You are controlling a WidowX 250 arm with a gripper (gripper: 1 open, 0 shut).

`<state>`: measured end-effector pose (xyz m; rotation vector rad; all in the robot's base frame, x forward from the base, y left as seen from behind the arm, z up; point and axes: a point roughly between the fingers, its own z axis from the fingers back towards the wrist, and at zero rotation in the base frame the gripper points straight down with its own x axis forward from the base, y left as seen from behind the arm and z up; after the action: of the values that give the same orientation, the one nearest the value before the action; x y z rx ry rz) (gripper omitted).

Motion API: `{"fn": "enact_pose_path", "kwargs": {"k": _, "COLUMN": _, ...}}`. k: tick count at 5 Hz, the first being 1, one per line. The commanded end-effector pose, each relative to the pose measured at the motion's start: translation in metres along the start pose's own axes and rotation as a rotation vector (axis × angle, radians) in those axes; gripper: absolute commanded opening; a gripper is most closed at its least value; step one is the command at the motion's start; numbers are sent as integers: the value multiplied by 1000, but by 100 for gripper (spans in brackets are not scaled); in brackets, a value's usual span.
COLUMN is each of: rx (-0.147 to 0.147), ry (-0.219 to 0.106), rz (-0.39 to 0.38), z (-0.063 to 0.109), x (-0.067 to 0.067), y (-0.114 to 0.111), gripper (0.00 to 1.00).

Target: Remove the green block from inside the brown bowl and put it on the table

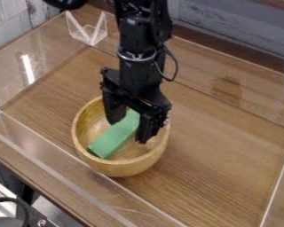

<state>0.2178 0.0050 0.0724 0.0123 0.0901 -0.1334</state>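
Note:
The green block point(110, 140) lies slanted inside the brown bowl point(95, 161), which sits on the table point(227, 133) toward the front left. My black gripper point(129, 121) points straight down into the bowl, open, with its fingers point(148, 127) standing on either side of the block's upper end. The far end of the block shows between the fingers, partly hidden by the right one. I cannot tell whether the fingers touch the block.
Clear acrylic walls point(26, 66) run around the table's edges, with a folded clear piece point(85, 29) at the back left corner. Bare wood-grain surface stretches to the right of the bowl and behind it.

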Motion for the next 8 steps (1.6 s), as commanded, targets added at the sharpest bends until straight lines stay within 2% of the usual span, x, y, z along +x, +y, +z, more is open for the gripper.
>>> {"fn": "enact_pose_path", "kwargs": {"k": 1, "rx": 10, "ry": -56, "rz": -23, "z": 7, "x": 3, "y": -3, "gripper": 100}}
{"fn": "enact_pose_path", "kwargs": {"k": 4, "rx": 12, "ry": -78, "rz": -39, "z": 1, "x": 5, "y": -9, "gripper": 100}}
{"fn": "enact_pose_path", "kwargs": {"k": 8, "rx": 6, "ry": -91, "rz": -43, "z": -8, "x": 9, "y": -11, "gripper": 100}}
